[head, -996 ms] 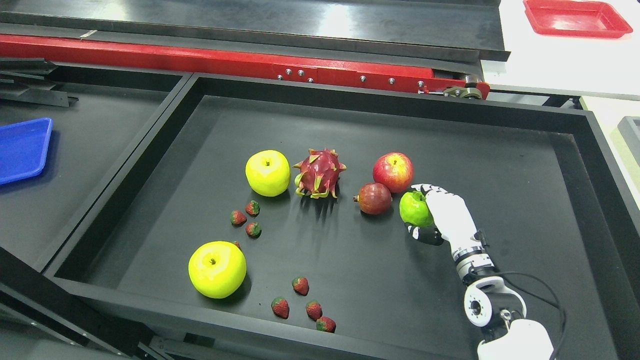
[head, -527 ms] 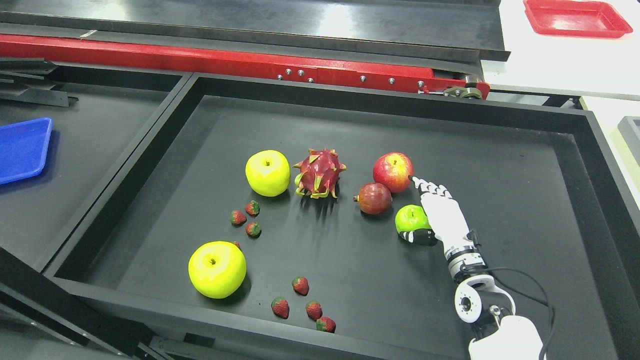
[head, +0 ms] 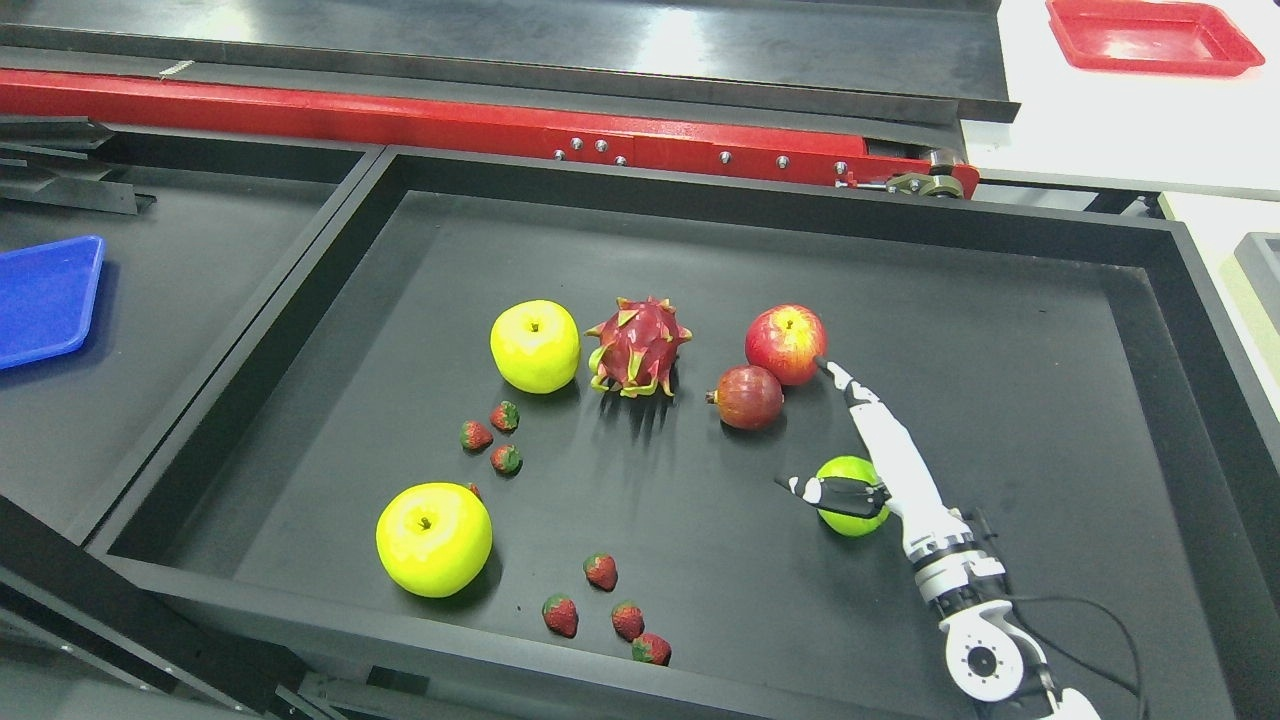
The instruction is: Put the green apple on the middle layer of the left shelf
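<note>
Fingers spread wide and holding nothing, the right hand (head: 868,440) rests against the green apple (head: 851,495) below the red apple (head: 786,344); smooth, round, likely slippery, it wants cupping around its middle.

The black tray (head: 1150,330) holds one green apple (head: 850,496), two yellow apples (head: 535,346) (head: 434,540), one red apple (head: 786,343), one dragon fruit (head: 638,346) and one dark red pomegranate (head: 749,397). Seven strawberries show clearly: three (head: 491,438) between the yellow apples and four (head: 615,608) near the front rim. One robot hand (head: 880,450) is in view. There is one blue tray (head: 45,298) and one red tray (head: 1150,35).
</note>
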Robot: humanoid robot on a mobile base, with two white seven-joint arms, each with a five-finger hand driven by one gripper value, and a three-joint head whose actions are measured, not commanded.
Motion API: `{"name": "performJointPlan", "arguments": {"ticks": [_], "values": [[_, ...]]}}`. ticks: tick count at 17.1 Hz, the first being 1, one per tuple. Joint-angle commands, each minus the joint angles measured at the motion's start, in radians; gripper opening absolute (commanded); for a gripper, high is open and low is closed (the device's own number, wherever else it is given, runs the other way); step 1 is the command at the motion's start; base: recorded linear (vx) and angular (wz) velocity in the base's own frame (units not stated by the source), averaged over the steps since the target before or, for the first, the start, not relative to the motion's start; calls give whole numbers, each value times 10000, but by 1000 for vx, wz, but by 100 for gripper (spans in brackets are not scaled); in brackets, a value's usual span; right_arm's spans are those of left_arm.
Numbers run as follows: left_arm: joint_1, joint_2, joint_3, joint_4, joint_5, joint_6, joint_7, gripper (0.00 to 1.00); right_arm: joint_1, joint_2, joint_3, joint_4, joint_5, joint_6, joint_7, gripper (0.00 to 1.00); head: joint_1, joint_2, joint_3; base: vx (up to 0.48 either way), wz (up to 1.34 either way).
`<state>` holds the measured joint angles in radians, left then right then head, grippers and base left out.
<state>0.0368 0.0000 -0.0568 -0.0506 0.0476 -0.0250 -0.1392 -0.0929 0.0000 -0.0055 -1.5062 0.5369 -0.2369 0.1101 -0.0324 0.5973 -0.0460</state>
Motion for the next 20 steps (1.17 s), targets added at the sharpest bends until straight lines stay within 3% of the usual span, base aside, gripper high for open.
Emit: {"name": "performJointPlan", "arguments": {"ticks": [1,3,7,11,20], "values": [[0,175,0,0,0,5,-4,100,682,-175,-1232,-1090,-4962,-101,19,100,0,0,0,0,0],[0,175,0,0,0,5,-4,100,851,-175,-1295,-1106,-5935,-116,-12,100,0,0,0,0,0],[0,175,0,0,0,5,11,100,1128,-175,-1279,-1334,-5997,-208,-119,100,0,0,0,0,0],[0,175,0,0,0,-11,-4,100,1159,-175,-253,-1428,-5998,-163,-181,100,0,0,0,0,0],[0,175,0,0,0,5,-4,100,1327,-175,-251,-1428,-5983,-39,-487,100,0,0,0,0,0]]}}
